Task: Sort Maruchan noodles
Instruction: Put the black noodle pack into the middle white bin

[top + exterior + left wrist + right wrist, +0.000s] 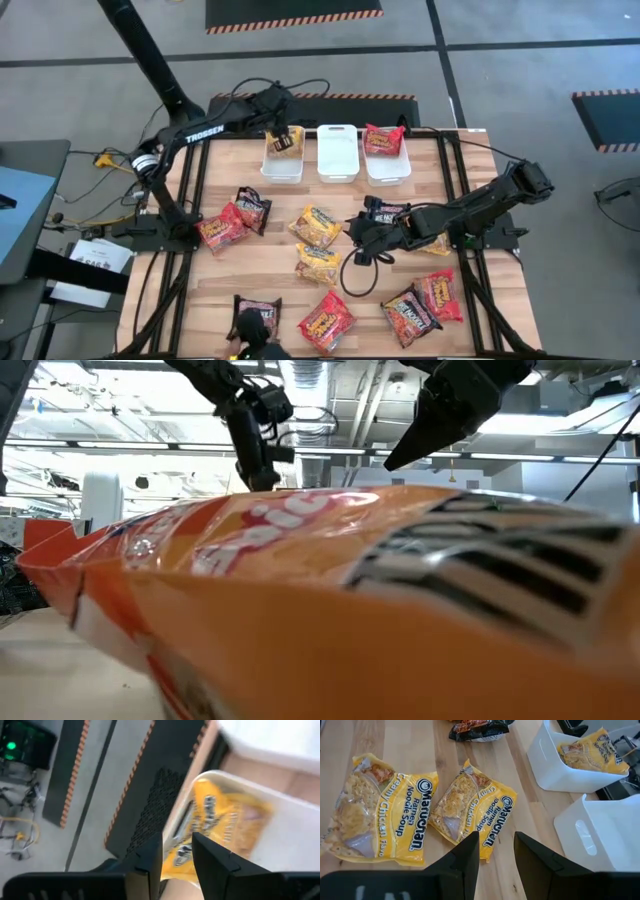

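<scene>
Nearest the table's front edge, a dark packet (256,312), a red packet (327,322), another dark packet (408,316) and a red one (441,293) are lying in a loose row. Behind them, two yellow Creamy Chicken packets (317,245) are sitting flat and just apart at mid-table; a red packet (221,228) and a dark packet (252,206) are lying to their left, touching each other.

The right gripper (362,238) is hovering just right of the yellow pair, its fingers (465,862) standing apart with nothing between them. A dark packet (386,211) is lying just behind it.

At the far edge, three white bins are standing side by side. The left gripper (283,138) is hanging over the left bin (282,168), its fingers (150,860) parted a little and gripping nothing; a yellow packet (220,822) is lying in that bin beneath them. The middle bin (338,155) is holding nothing visible. The right bin (388,168) is holding a red packet (383,138).
</scene>
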Controlling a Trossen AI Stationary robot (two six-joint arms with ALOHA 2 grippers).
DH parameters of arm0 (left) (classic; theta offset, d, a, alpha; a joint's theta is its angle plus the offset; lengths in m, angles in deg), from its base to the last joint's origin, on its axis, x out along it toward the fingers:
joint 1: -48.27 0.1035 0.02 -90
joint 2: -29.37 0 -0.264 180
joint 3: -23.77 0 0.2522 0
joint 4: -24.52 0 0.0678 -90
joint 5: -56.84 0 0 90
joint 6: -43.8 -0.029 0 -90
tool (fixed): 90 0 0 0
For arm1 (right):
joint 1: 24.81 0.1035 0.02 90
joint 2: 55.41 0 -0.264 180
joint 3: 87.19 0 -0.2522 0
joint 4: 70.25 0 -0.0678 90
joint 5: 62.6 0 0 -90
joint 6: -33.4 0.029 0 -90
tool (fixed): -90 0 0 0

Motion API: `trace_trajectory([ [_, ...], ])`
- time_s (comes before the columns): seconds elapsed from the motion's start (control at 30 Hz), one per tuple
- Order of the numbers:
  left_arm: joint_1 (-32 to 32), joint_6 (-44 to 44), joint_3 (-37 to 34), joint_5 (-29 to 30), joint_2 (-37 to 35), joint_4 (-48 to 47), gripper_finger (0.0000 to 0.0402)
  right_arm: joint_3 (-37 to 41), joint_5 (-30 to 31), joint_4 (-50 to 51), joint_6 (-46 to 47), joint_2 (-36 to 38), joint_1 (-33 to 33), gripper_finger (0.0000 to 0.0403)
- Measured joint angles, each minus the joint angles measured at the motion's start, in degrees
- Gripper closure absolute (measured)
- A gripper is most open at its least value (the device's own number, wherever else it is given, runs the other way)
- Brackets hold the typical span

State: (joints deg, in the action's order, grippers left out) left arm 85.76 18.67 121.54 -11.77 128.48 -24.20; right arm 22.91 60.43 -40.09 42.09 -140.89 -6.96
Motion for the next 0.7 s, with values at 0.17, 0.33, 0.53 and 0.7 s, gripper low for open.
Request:
trace_trajectory([
  [0.17,-3.35,3.6,0.0,-3.3,-5.32,-4.36,0.0306,-2.88,-0.02,3.05,-0.56,-0.01,-0.04,0.0241],
  [0.33,-7.82,6.41,0.0,-5.25,-10.11,-8.43,0.0306,-8.81,-0.03,14.19,1.79,-0.01,-0.61,0.0197],
  [0.53,-14.48,9.52,0.02,-9.53,-13.78,-12.01,0.0306,-15.44,-1.06,30.86,10.69,-0.01,-2.93,0.0154],
  [0.7,-19.58,9.81,0.02,-14.52,-15.48,-14.07,0.0306,-16.44,-7.96,43.12,17.21,-0.01,-6.82,0.015],
])
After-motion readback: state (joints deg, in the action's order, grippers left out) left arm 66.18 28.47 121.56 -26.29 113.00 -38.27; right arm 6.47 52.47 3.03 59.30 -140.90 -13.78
